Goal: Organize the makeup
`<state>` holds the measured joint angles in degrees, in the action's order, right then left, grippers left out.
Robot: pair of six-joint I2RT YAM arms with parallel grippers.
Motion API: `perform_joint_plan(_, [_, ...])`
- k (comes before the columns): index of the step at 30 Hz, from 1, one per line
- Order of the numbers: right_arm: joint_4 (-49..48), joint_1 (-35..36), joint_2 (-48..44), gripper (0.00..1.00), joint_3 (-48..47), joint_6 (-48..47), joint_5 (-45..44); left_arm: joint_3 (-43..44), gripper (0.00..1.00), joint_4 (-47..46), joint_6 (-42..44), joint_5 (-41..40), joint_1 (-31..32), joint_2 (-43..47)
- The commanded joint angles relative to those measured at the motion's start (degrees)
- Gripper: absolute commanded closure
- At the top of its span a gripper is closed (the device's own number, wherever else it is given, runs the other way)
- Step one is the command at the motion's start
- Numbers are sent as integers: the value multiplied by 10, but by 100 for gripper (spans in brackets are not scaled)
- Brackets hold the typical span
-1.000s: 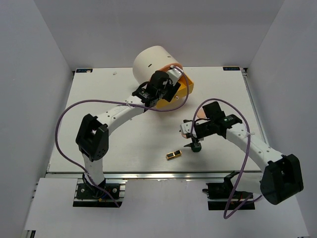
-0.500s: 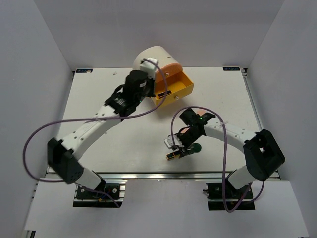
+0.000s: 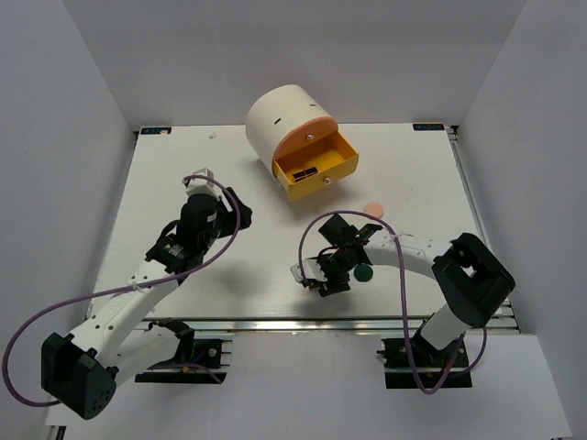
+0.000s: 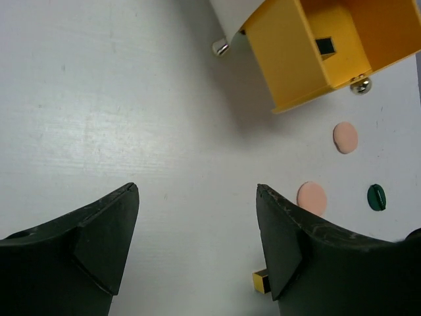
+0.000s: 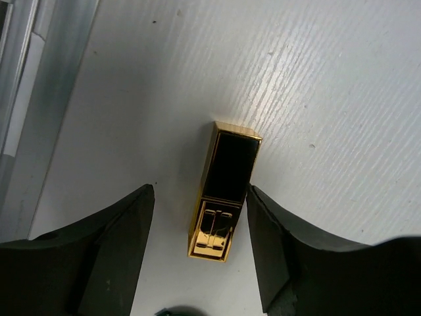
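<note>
Shiny black-and-gold palette (image 5: 225,187), a long flat box, lying on the white grainy counter (image 5: 316,85), right pincer (image 5: 199,197) apart with a finger each side, left pincer (image 4: 197,210) apart over bare counter, round peach discs (image 4: 312,196) and green disc (image 4: 375,197) near the open yellow drawer (image 4: 302,52).

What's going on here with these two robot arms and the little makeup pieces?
The right fingers are open on either side of a black-and-gold palette lying on the table, not gripping it. The left fingers are open over bare table, holding nothing. The cream cylinder has its yellow drawer open with another palette inside. Peach discs and a green disc lie loose nearby.
</note>
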<state>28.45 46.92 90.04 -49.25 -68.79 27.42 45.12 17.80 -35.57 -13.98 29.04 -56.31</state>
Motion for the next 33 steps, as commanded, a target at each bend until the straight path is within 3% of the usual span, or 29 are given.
perform_joint_plan(1, [-32,5,13,36,-1,24,-27,-30,18,-25,-74,19,-6,32])
perform_joint_plan(15, [-55,7,28,42,5,38,-33,-154,17,-77,-165,40,-10,61])
perform_joint_plan(20, [-52,7,23,54,9,42,-28,-183,17,-88,-187,60,-16,51])
perform_joint_plan(27, [-38,6,6,83,8,42,-21,-186,17,-91,-185,59,-17,44])
perform_joint_plan(33, [-11,-3,-30,97,-17,51,11,-187,16,-87,-182,55,-18,50])
